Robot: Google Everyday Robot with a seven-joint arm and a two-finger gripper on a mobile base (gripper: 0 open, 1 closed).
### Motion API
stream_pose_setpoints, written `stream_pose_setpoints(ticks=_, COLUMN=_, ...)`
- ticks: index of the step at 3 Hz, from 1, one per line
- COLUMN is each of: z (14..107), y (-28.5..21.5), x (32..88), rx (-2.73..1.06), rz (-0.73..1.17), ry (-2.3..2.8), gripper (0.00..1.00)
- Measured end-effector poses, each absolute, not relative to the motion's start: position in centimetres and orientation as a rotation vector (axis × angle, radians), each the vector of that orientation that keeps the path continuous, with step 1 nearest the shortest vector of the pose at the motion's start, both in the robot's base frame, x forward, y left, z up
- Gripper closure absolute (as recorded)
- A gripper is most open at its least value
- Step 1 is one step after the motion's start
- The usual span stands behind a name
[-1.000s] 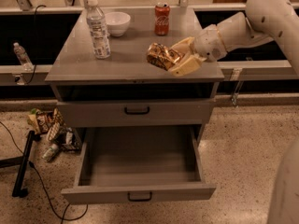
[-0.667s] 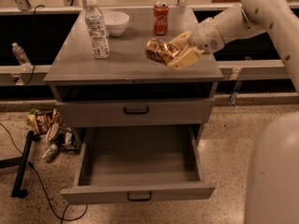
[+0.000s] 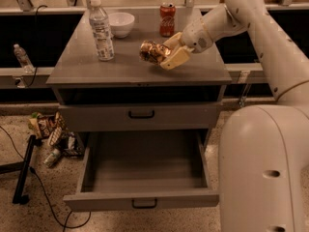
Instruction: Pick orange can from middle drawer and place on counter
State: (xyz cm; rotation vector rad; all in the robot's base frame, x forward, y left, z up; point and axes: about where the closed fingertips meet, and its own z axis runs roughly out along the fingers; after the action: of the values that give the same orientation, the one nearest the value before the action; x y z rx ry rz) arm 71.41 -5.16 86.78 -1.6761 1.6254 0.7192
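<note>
The orange can, orange-gold with a mottled brown pattern, lies on its side in my gripper, which is opening. The can is low over the middle of the counter; I cannot tell whether the can touches the surface. My arm reaches in from the upper right. The middle drawer below is pulled out and its inside is bare. The drawer above it is shut.
A clear water bottle stands on the counter's left part. A white bowl and a red cola can stand at its back. Bottles and wrappers litter the floor at left. My white arm fills the right foreground.
My gripper has carried the orange can to the left and a little farther back over the counter. The drawer stays open.
</note>
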Motion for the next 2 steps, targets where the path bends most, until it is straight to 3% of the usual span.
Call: stream_pose_setpoints(ticks=2, z=85.32, y=-4.23, x=73.96, rx=-1.635, rz=0.709, ry=1.654, gripper=0.12)
